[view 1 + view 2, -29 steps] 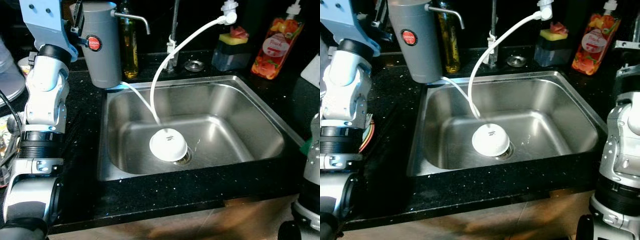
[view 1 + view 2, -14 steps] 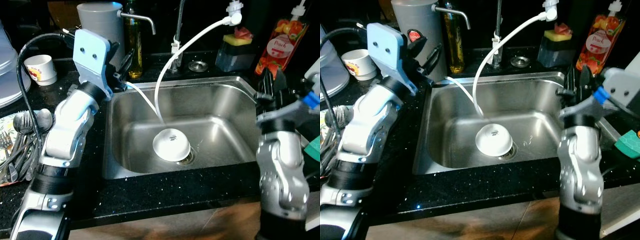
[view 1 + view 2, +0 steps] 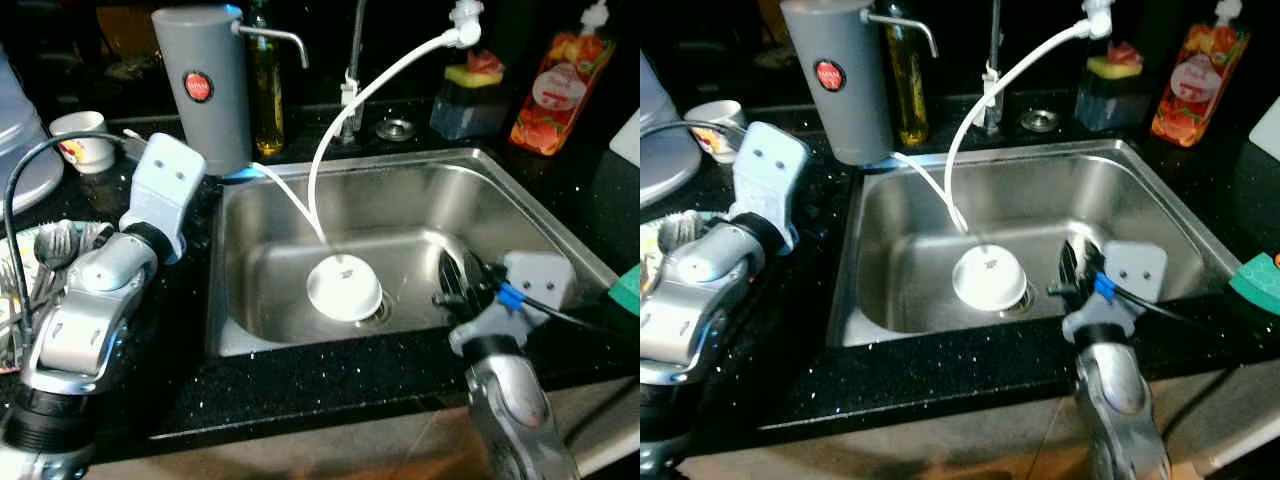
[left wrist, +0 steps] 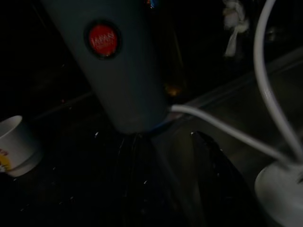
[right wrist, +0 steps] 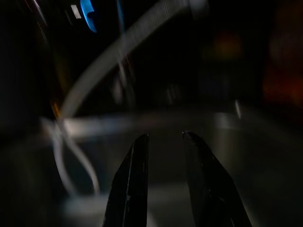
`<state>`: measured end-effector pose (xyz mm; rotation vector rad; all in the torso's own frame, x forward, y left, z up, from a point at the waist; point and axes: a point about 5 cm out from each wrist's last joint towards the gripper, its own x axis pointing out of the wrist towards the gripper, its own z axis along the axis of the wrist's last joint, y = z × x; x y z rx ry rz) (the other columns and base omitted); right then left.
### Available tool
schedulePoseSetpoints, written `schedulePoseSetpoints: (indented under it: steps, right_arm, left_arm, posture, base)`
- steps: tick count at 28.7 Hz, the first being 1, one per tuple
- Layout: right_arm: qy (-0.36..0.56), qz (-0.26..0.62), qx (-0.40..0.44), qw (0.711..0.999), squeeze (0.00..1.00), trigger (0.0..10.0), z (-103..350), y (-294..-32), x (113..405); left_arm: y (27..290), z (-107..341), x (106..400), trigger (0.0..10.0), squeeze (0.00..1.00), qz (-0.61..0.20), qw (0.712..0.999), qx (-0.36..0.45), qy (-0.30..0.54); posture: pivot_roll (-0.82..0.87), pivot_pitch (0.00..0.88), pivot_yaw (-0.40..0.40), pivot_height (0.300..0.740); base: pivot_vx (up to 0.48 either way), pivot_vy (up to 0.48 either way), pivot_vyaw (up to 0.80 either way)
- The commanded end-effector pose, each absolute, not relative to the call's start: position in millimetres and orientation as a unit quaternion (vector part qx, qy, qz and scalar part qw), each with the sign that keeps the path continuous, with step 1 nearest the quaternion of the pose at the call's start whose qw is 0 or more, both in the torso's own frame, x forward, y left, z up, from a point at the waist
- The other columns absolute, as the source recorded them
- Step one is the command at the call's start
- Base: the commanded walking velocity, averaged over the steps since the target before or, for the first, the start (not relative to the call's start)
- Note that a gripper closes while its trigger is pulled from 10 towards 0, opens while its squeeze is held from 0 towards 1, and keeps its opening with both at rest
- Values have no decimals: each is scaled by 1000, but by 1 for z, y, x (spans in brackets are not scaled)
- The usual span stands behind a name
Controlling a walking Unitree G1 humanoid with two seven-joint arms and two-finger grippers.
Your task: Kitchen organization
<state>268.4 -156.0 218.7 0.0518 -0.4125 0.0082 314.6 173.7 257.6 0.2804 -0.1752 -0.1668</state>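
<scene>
An upturned white bowl lies over the drain of the steel sink. Two white hoses run down to it. My right gripper is held level above the sink's front right part, right of the bowl and apart from it, open with nothing between its fingers. My left arm rests over the black counter left of the sink. In the left wrist view my left gripper is open and empty, pointing at the base of the grey dispenser.
The grey dispenser and an oil bottle stand behind the sink's left corner. A sponge holder and an orange soap bottle stand at the back right. A cup and cutlery lie at the left.
Both arms have come down: the left from beside the dispenser to the counter, the right from raised at the sink's right side to lower above it. The bowl has not moved.
</scene>
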Motion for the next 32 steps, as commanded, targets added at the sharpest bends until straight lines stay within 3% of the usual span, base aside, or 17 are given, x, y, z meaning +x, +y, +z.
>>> schedulePoseSetpoints:
  steps: [1,6,10,12,16,19,25,32]
  right_arm:
    - [-203,-5,22,979,0,10000,216,-158,273]
    - [-215,8,19,976,0,10000,223,-155,277]
    - [-235,17,26,972,0,10000,233,-148,279]
    - [-252,15,42,967,0,10000,240,-143,277]
    - [-259,9,52,965,0,10000,243,-141,277]
    - [-267,11,44,963,0,10000,244,-136,276]
    - [-281,15,32,959,0,10000,249,-132,275]
    - [-288,17,35,957,0,10000,252,-129,278]
  left_arm:
    - [167,269,310,10000,0,-89,978,142,-122]
    - [153,294,301,10000,0,-132,954,170,-208]
    - [137,311,301,10000,0,-172,948,111,-245]
    - [115,313,296,10000,0,-227,941,34,-249]
    - [96,317,290,10000,0,-258,928,31,-269]
    - [69,317,285,10000,0,-288,905,75,-303]
    - [55,314,284,10000,0,-296,896,80,-320]
    - [57,307,290,10000,0,-260,914,56,-307]
  posture:
    - [69,0,46,740]
    - [75,0,39,740]
    - [57,0,43,740]
    - [37,0,57,740]
    - [18,0,63,740]
    - [3,0,71,740]
    - [-8,0,72,740]
    - [6,0,57,740]
  base:
    - [0,0,0]
    - [0,0,0]
    - [0,0,0]
    - [0,0,0]
    - [0,0,0]
    - [0,0,0]
    - [0,0,0]
    - [0,0,0]
